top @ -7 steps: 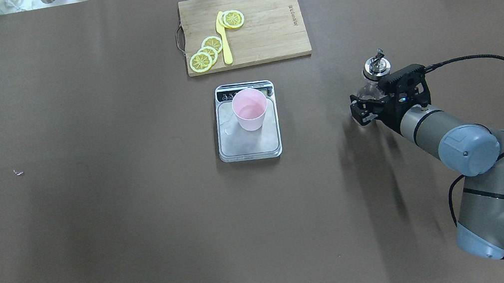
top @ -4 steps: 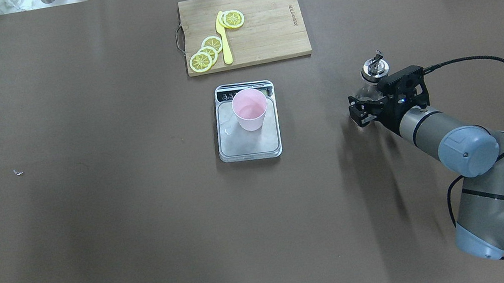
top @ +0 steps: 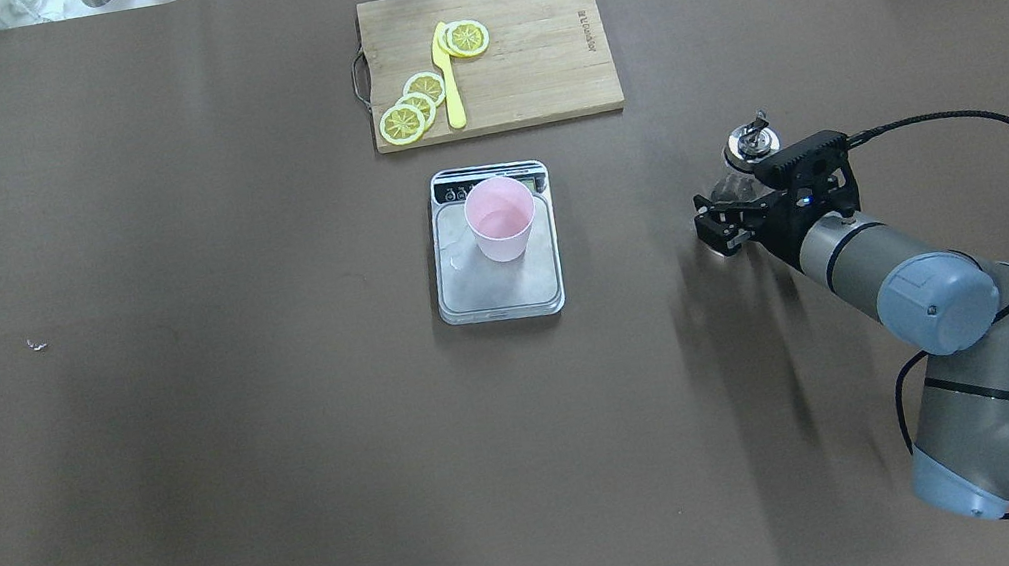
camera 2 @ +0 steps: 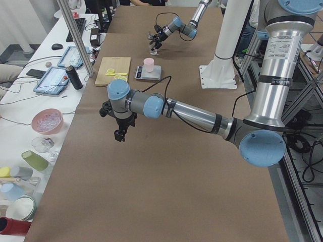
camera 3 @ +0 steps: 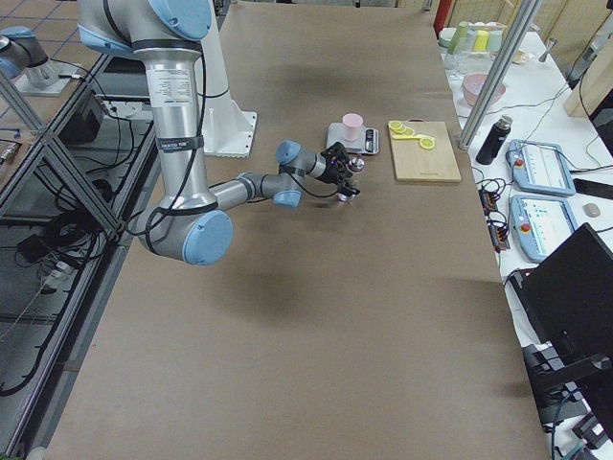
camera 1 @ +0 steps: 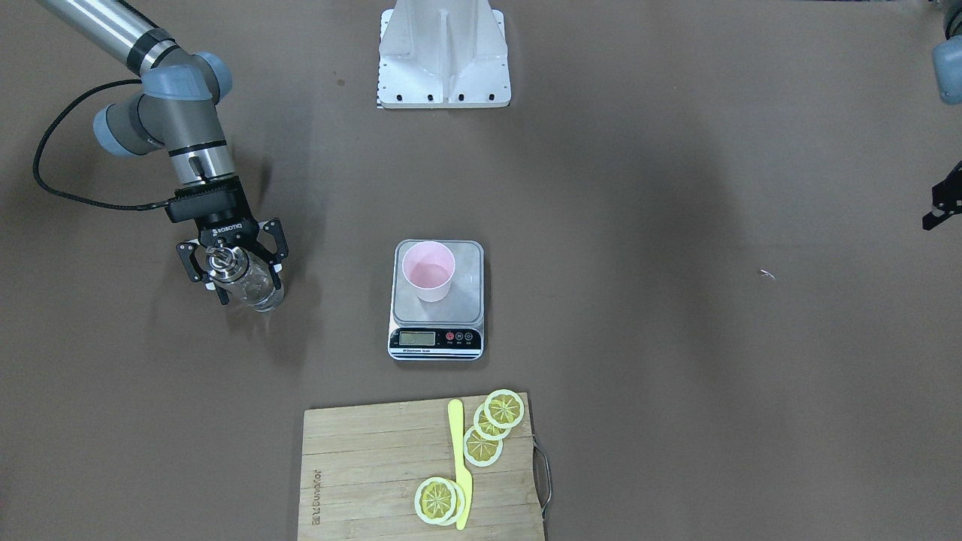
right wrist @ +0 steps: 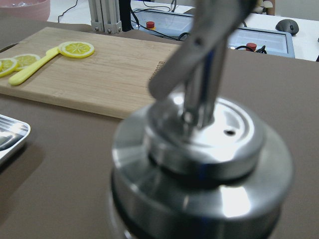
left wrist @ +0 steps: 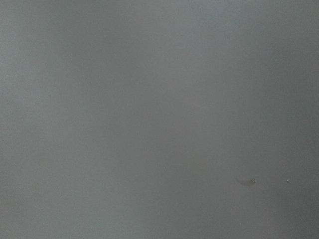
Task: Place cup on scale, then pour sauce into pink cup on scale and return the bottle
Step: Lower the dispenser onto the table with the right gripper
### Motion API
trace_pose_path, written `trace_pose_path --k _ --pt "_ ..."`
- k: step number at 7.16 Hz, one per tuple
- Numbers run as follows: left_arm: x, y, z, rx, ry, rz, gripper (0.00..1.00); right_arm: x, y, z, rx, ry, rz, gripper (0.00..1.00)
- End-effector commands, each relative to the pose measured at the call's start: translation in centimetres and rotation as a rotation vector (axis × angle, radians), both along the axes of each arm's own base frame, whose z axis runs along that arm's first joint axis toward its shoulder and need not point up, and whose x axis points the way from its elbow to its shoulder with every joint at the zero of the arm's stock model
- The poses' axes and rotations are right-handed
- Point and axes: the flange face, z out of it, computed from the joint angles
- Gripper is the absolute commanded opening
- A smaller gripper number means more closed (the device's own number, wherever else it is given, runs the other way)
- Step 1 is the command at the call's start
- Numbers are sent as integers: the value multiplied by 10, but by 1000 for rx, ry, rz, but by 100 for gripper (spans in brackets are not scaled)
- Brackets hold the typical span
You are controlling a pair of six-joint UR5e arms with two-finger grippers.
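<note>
The pale pink cup (camera 1: 428, 272) stands upright on the steel plate of the scale (camera 1: 436, 342), also in the overhead view as cup (top: 501, 218) and scale (top: 467, 299). My right gripper (camera 1: 252, 291) is opening around the clear glass bottle (camera 1: 255, 285) at its body, off to the scale's side over the table. Overhead, the gripper (top: 715, 217) is letting go of the bottle, whose metal spout cap (top: 751, 143) points up. The cap fills the right wrist view (right wrist: 199, 164). My left gripper (camera 2: 119, 132) hangs over bare table far from the scale; I cannot tell if it is open or shut.
A wooden cutting board (top: 531, 66) with lemon slices and a yellow knife (top: 449, 79) lies just beyond the scale. The white robot base (camera 1: 443, 60) stands at the near edge. A small smear shows on the scale plate beside the cup.
My right gripper and the bottle have hardly moved. The cup and scale have not moved.
</note>
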Motion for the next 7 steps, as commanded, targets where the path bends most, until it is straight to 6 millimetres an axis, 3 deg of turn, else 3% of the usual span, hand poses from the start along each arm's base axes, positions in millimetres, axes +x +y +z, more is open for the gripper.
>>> trace_pose_path --k 1,3,7 --pt "-1 0 -2 2 1 -3 98 2 1 -4 4 -6 0 100" --pt "0 0 -2 -1 1 -3 98 5 2 -1 3 -3 6 100" --pt "-1 0 -2 0 1 -6 98 -2 33 -3 21 0 19 100"
